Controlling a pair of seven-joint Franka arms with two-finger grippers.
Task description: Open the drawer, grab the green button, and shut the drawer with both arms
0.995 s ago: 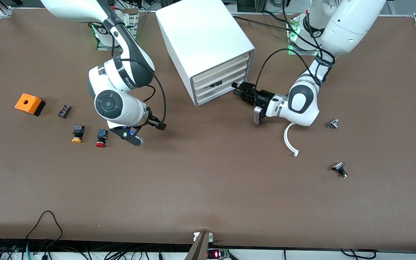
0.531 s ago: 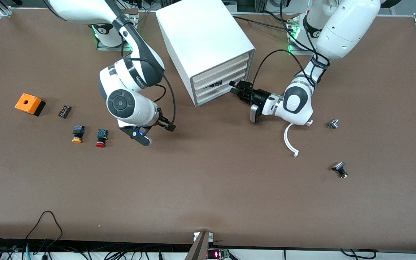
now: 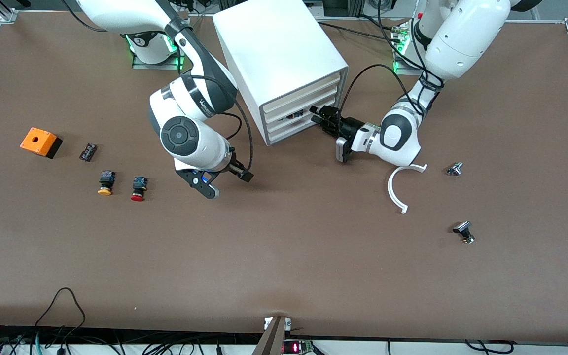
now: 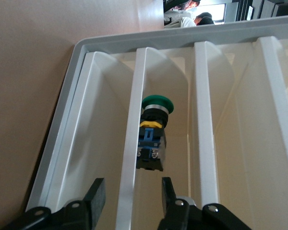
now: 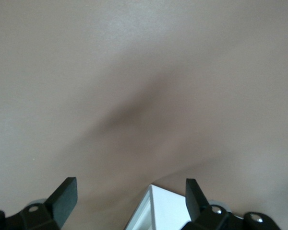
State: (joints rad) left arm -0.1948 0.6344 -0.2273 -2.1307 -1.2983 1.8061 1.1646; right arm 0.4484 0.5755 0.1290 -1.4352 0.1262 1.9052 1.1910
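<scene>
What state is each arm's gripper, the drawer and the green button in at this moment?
left gripper, open, one finger on each side of the drawer front
right gripper, open, holds nothing, over bare table beside the cabinet
drawer, pushed in, not yet pulled out
button, lying inside the drawer, not gripped

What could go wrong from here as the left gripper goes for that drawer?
1. The left gripper is open with its fingers straddling one drawer front, so it may close on an edge that gives little hold and slip.
2. The green button sits just inside the cabinet; pushing in farther may knock it.
3. The right gripper hangs open over the table beside the cabinet; the arms might crowd each other.
</scene>
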